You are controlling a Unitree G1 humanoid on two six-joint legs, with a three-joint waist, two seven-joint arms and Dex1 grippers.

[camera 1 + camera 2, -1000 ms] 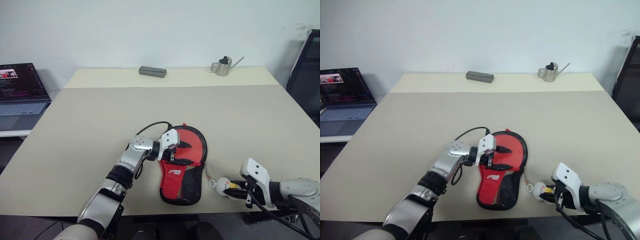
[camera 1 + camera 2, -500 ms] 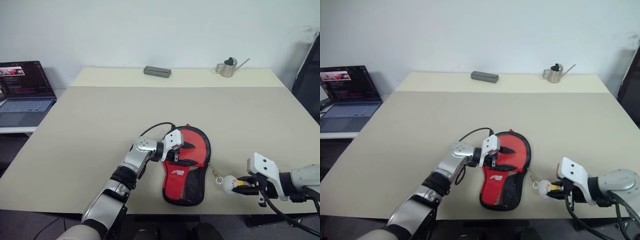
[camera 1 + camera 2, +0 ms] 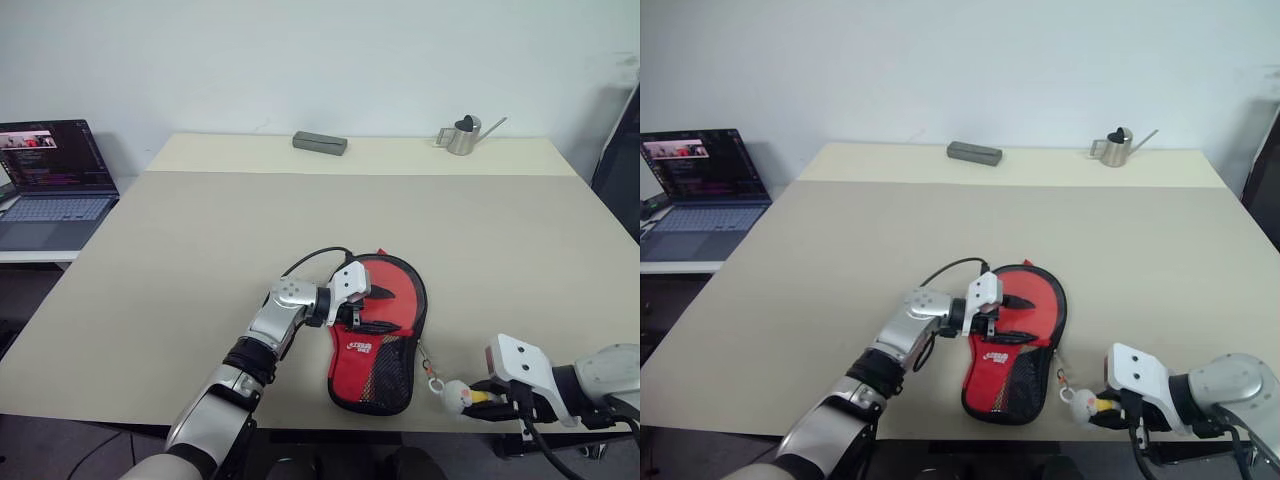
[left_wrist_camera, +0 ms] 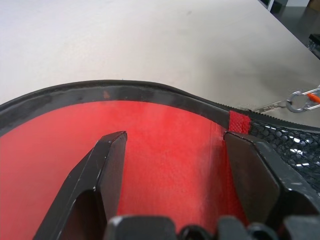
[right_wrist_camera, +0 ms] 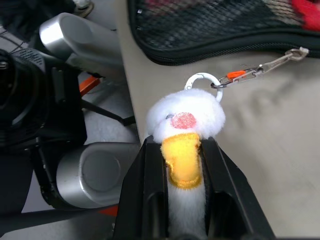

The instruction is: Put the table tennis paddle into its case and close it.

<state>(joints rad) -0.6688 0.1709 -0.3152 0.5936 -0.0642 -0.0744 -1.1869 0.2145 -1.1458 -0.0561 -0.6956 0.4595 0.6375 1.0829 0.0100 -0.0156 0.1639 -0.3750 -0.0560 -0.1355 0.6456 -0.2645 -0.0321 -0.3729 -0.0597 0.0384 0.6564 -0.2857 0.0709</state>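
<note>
So the case (image 3: 377, 335) is laid flat near the front edge of the table (image 3: 200, 250), a bit right of centre in the lower half of the head views, red face up with the black mesh pocket (image 3: 378, 375) at its narrow end. It looks zipped shut, and the paddle can't be made out anywhere, so whether it's inside can't be told.

The left gripper (image 3: 366, 309) is parked on the wide round part of the case, fingers (image 4: 107, 165) spread wide apart and laid against the red fabric, nothing pinched between them.

The plush charm (image 5: 185, 131) is clamped between the right gripper's (image 3: 1102, 407) fingers, down in the lower right of the head views, right at the table's front edge. It's linked to the case by a silver ring and clip (image 5: 260, 66), with the chain pulled out straight.

Far back on the table a grey box (image 3: 320, 143) and a small metal watering can (image 3: 465, 134) are seen, and a laptop (image 3: 50, 180) is open at the left edge.
</note>
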